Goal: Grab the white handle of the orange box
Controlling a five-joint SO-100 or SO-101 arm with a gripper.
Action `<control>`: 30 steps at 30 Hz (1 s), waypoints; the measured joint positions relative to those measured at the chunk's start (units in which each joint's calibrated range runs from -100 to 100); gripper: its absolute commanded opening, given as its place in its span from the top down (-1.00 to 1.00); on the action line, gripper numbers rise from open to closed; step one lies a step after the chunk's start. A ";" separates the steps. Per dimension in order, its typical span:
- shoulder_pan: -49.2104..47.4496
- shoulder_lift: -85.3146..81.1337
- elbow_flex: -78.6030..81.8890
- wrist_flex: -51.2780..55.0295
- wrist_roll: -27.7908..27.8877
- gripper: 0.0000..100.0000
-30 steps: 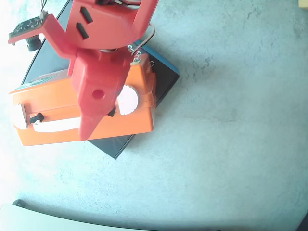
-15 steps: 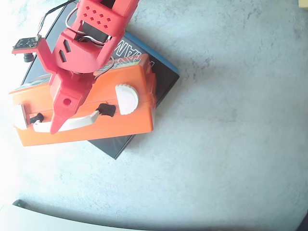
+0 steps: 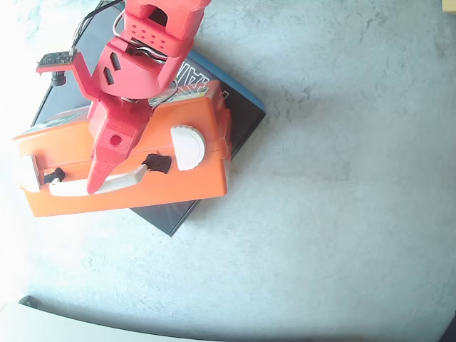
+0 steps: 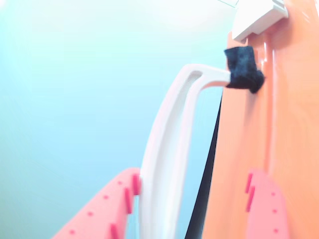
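Note:
The orange box (image 3: 185, 187) lies on a black board at the left of the overhead view. Its long white handle (image 3: 121, 179) runs between two black pivot mounts (image 3: 159, 164). My red gripper (image 3: 100, 182) reaches down from the top, with its tip over the handle's middle. In the wrist view the handle (image 4: 167, 149) stands between my two fingers and touches the left finger (image 4: 107, 206). The right finger (image 4: 266, 209) lies against the orange box (image 4: 291, 124), apart from the handle. The jaws stand open around the handle.
The flat black board (image 3: 171, 214) sticks out from under the box at the front and right. A round white knob (image 3: 187, 147) sits on the box right of the handle, and a white latch (image 4: 256, 17) at its far left end. Grey tabletop (image 3: 335, 178) surrounds them.

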 measured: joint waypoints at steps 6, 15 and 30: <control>4.23 0.36 -0.27 7.22 0.00 0.49; 10.06 0.98 -2.34 11.80 0.00 0.49; 10.36 10.48 -18.99 12.48 0.10 0.50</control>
